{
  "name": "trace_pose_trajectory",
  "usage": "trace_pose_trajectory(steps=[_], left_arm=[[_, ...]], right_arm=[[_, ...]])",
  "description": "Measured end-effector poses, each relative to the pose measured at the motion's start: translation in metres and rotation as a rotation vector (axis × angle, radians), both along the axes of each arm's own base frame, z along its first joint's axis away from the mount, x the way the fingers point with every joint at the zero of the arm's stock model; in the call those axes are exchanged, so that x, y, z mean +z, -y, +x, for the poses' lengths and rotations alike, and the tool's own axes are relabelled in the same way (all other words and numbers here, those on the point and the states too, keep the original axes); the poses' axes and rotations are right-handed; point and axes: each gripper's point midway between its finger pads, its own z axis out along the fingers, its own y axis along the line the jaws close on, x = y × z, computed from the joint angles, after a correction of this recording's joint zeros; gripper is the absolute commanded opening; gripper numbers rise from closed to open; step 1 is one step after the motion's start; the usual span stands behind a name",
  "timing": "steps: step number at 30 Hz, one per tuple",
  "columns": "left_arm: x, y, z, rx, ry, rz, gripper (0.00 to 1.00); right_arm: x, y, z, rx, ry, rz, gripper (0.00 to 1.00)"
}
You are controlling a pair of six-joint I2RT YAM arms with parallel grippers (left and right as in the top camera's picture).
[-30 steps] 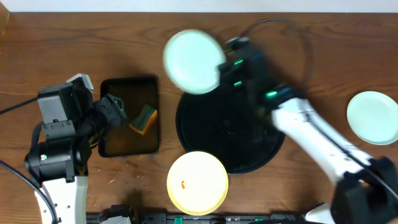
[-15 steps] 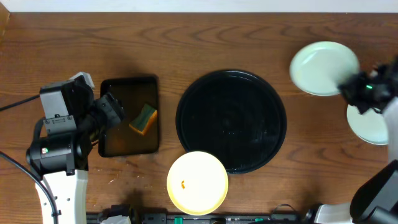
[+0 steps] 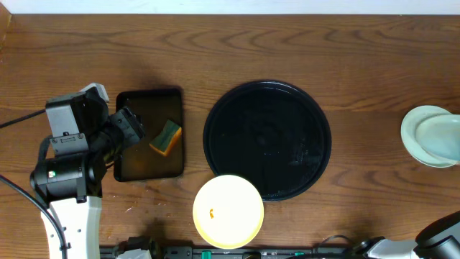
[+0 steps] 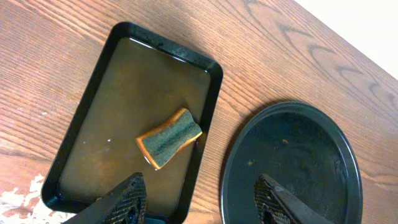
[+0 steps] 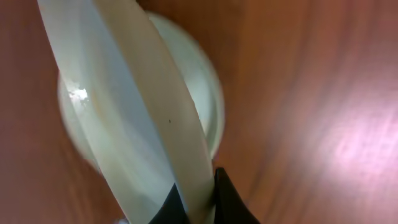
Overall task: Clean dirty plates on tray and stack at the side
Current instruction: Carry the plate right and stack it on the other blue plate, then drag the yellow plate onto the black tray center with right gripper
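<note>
1. My right claw [image 5: 198, 205] shows only two dark fingertips at the wrist view's lower edge. They pinch the tilted mint plate [image 5: 134, 106], which runs off the top.
2. That view is blurred, and the tilted plate covers much of the lower mint plate [image 5: 208, 106].
3. From overhead, both are cut off at the surface's [image 3: 287, 43] right edge, and my right claw is out of view.
4. The yellow plate [image 3: 228, 211] hides part of the round tray's [image 3: 267, 137] near rim.
5. My left claw [image 4: 202, 200] shows its tips only, and the small tray's [image 4: 112, 124] near corner is cut off.
</note>
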Motion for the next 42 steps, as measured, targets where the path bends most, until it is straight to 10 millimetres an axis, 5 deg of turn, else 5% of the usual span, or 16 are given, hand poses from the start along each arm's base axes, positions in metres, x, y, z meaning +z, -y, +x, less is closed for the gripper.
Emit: trace_pose_trajectory(steps=[2,5,9,17,21,28,34,42], left_arm=[[0.000,0.000,0.000,0.000,0.000,0.000,0.58],[0.000,0.000,0.000,0.000,0.000,0.000,0.58],[0.000,0.000,0.000,0.000,0.000,0.000,0.58],[0.000,0.000,0.000,0.000,0.000,0.000,0.58],[0.000,0.000,0.000,0.000,0.000,0.000,0.58],[0.000,0.000,0.000,0.000,-0.001,0.000,0.58],[0.000,0.000,0.000,0.000,-0.001,0.000,0.58],[0.000,0.000,0.000,0.000,-0.001,0.000,0.58]], right_arm=[[-0.003,0.001,-0.004,-0.009,-0.014,-0.002,0.40],[-0.003,0.001,0.002,0.009,0.008,-0.011,0.58],[0.002,-0.014,0.025,0.104,0.085,0.016,0.63],[0.005,-0.084,0.061,0.341,0.158,0.159,0.60],[0.006,-0.145,0.079,0.588,0.157,0.214,0.56],[0.007,-0.295,0.086,1.253,0.131,0.237,0.51],[0.000,-0.406,0.056,1.761,0.061,0.140,0.50],[-0.020,-0.501,-0.005,2.299,0.081,-0.009,0.58]])
